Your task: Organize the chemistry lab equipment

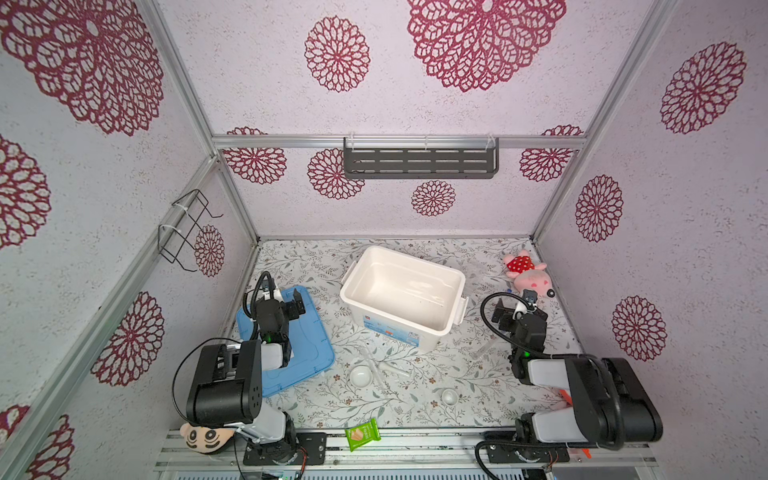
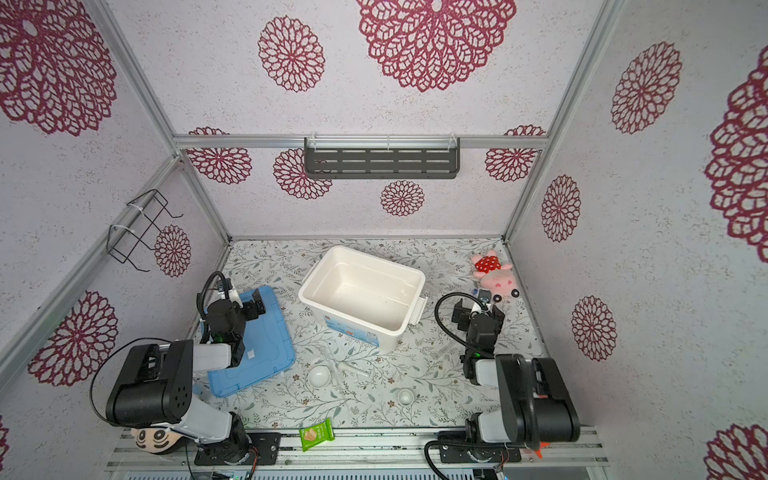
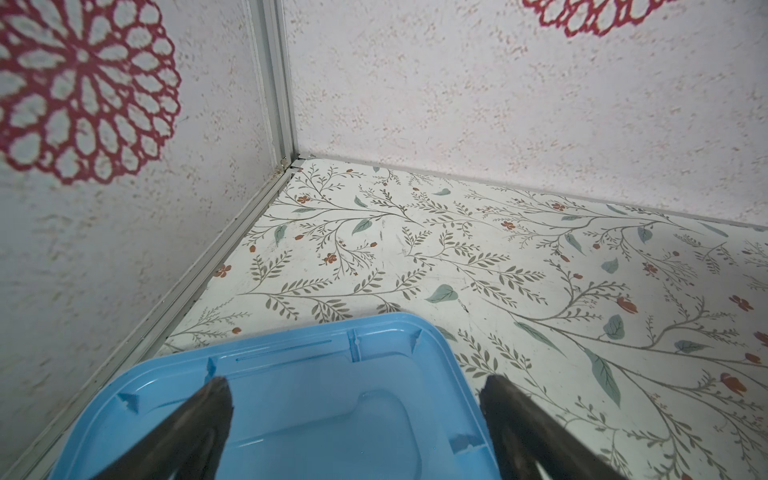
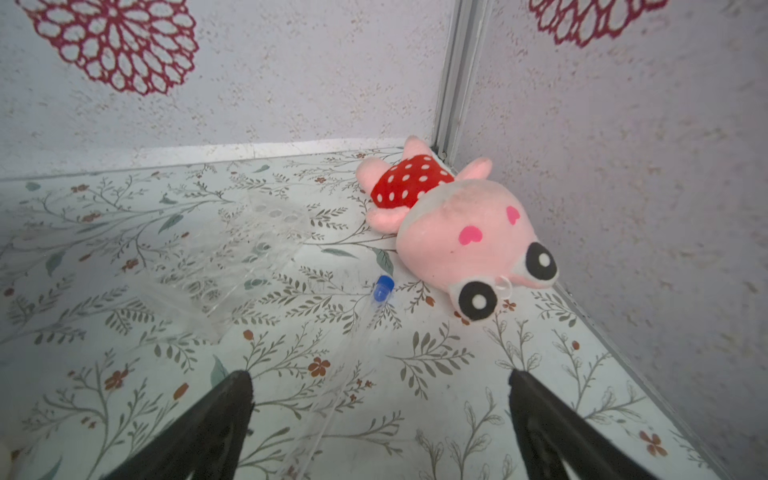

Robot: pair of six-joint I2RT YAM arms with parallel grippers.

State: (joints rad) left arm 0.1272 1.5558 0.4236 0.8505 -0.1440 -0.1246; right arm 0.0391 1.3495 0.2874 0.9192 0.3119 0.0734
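Observation:
Two small white dishes (image 1: 360, 376) (image 1: 449, 397) sit on the floral table near its front, seen in both top views. Thin clear glass tubes (image 1: 380, 365) lie beside the bigger dish, and another clear tube (image 1: 484, 349) lies right of the white bin. In the right wrist view a clear tube with a blue cap (image 4: 383, 287) lies on the table, its body running back between my right gripper's (image 4: 380, 378) open, empty fingers. My left gripper (image 3: 355, 384) hangs open and empty over the blue lid (image 3: 316, 415).
An open white bin (image 1: 415, 257) stands at mid-table. A clear plastic rack (image 4: 249, 257) lies left of the capped tube. A pink plush pig (image 4: 457, 232) fills the back right corner. A green snack packet (image 1: 363, 434) and a plush head (image 1: 205, 436) lie at the front edge.

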